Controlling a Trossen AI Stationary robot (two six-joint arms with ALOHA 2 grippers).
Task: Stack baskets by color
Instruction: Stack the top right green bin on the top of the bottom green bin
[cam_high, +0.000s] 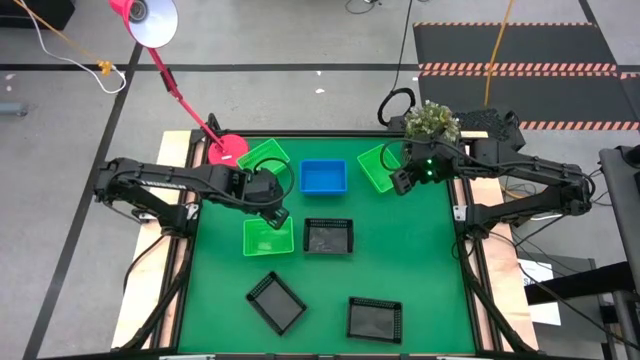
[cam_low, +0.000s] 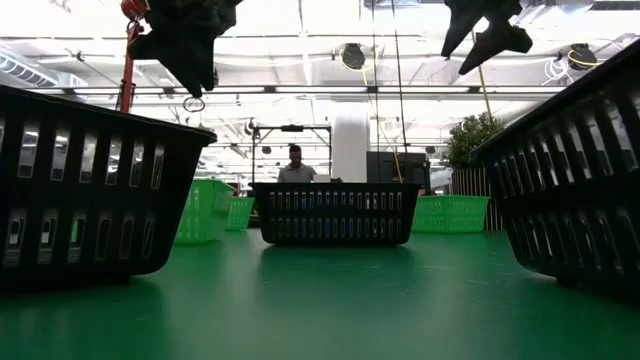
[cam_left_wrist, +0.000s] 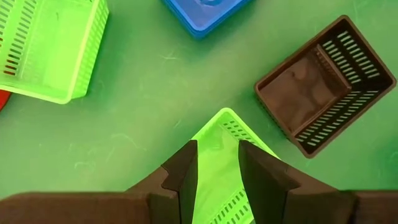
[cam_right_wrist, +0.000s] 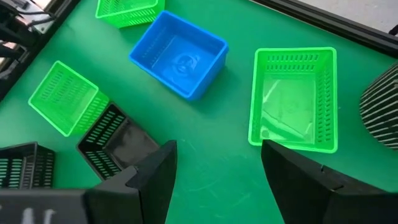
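The baskets lie spread over your green table (cam_high: 420, 300): three green, one blue and three black show in the high view. The blue basket (cam_high: 323, 177) sits at the back middle. One green basket (cam_high: 264, 156) lies behind your left arm, just beside the pink lamp base (cam_high: 227, 150); a second green basket (cam_high: 377, 167) lies at the back right, under your right arm. The third green basket (cam_high: 267, 237) lies left of centre, and just beside it on the right stands a black basket (cam_high: 329, 236). Two more black baskets sit nearer the front edge, one tilted at front left (cam_high: 276, 302) and one at front right (cam_high: 374, 318).

Your left gripper (cam_left_wrist: 217, 168) hangs over the corner of the third green basket, its fingers (cam_left_wrist: 183, 177) parted with the rim showing between them. It does not grip that rim.

Your right gripper (cam_right_wrist: 217, 171) hovers above the back right of the table with its fingers spread wide and nothing between them; the second green basket lies just ahead of it.
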